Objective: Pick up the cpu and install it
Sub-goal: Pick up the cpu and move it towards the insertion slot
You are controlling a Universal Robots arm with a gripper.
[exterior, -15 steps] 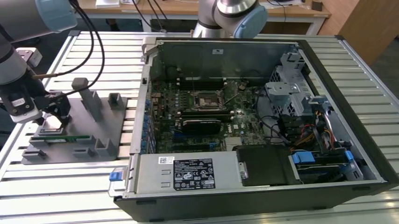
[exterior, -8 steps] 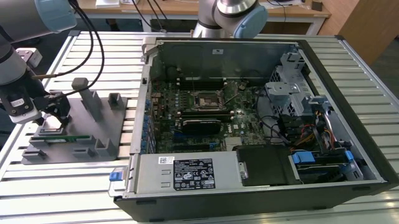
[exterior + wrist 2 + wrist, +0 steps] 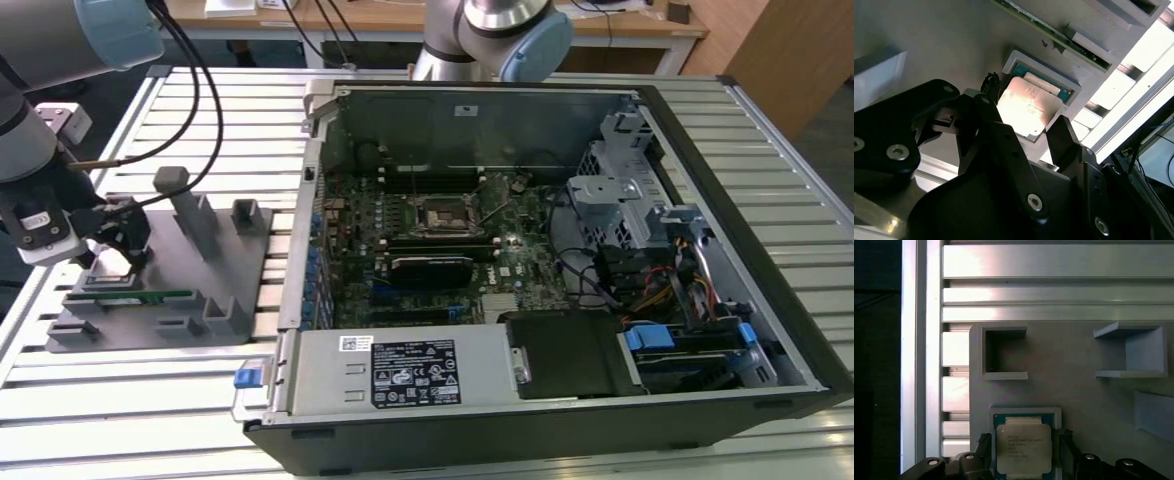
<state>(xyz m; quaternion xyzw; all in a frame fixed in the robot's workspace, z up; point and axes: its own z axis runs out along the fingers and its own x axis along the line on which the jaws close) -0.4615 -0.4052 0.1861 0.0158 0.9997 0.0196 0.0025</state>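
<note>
Far left of the exterior view: arm down over the grey fixture plate (image 3: 234,265), which sits on the slatted table (image 3: 147,410). The gripper (image 3: 118,240) hangs low above the plate's left part. A green memory stick (image 3: 130,296) lies in a slot on the plate just nearer than the gripper; it is not the target. In both wrist views the cpu (image 3: 1023,447), silver top up, lies flat in a pale square nest (image 3: 1024,411) on that plate. It looks level and seated, not lifted. The pincer is spread wide. Its black fingers (image 3: 1066,439) stand one on each side of the chip and outside the nest's rim, with a gap showing on both sides. In the second wrist view I cannot tell whether the tips touch the plate. Nothing is held. Moving right: the open computer case (image 3: 467,125) lies on its side close beside the plate, motherboard (image 3: 521,260) exposed. The black-framed socket (image 3: 438,215) sits near the board's middle. Its centre looks dark, so I judge it unfilled, though fine detail there is hard to make out. Progress: the approach and lining-up over the chip look done. Closing on it, lifting it, carrying it across to the case and seating it in the socket are all left. Early stage, by my reading.
</note>
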